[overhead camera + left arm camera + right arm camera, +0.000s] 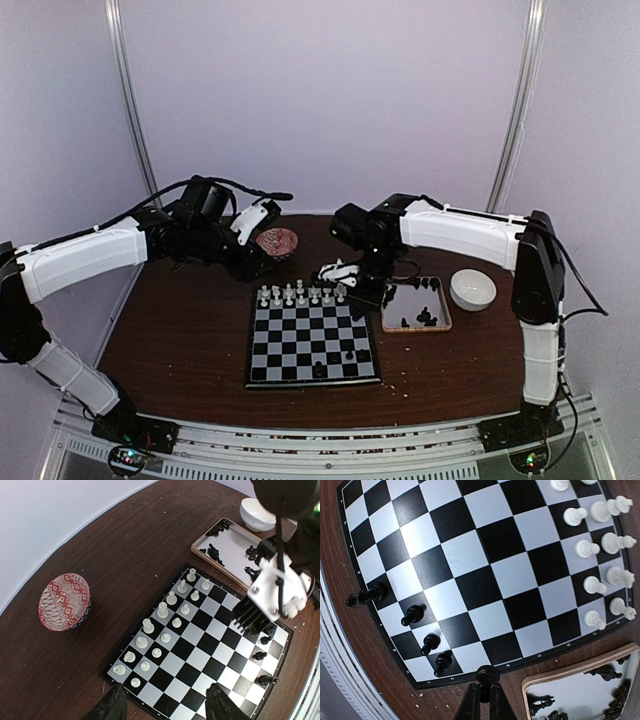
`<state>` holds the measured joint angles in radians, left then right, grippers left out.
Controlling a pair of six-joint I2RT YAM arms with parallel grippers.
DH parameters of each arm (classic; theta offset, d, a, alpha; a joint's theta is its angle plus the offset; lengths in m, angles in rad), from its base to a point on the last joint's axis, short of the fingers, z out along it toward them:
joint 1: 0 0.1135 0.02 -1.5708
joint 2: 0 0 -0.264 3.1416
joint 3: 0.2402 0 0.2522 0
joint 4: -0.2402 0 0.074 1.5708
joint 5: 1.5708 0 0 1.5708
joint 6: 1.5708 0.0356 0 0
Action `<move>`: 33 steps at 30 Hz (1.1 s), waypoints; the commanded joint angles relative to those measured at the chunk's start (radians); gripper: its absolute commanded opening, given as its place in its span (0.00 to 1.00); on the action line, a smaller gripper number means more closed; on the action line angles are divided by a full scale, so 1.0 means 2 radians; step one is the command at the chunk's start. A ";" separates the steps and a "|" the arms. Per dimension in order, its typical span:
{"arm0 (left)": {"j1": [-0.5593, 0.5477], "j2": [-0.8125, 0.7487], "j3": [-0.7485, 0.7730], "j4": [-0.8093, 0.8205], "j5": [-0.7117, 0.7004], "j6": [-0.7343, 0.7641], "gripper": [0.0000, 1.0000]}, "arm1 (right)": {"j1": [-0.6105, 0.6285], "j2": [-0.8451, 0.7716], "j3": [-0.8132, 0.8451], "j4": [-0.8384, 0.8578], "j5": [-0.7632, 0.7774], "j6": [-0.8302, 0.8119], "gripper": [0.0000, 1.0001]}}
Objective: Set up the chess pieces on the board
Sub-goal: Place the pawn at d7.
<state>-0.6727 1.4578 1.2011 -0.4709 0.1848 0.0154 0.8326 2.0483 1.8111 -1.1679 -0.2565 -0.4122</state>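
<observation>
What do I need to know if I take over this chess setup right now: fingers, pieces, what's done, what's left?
Left gripper: fingers open, empty, hovering over the board.
Right gripper: fingers shut on a black piece, at the board edge beside the tray.
Done: white pieces stand in two rows along the far edge; four black pieces stand on the near side.
Left: place the held piece, then bring over the remaining black pieces from the tray.
</observation>
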 commanded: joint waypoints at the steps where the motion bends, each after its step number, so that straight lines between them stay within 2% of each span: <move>1: 0.008 -0.018 0.006 0.017 -0.011 -0.008 0.55 | 0.018 0.026 0.029 -0.020 -0.004 0.002 0.00; 21: 0.014 -0.030 0.003 0.019 -0.016 -0.010 0.55 | 0.050 0.118 0.118 -0.047 0.002 0.014 0.01; 33: 0.015 -0.031 0.003 0.019 -0.016 -0.011 0.55 | 0.062 0.140 0.125 -0.051 0.005 0.014 0.02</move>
<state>-0.6495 1.4189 1.2007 -0.4706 0.1593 0.0048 0.9497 2.3013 2.0396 -1.2503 -0.2611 -0.3927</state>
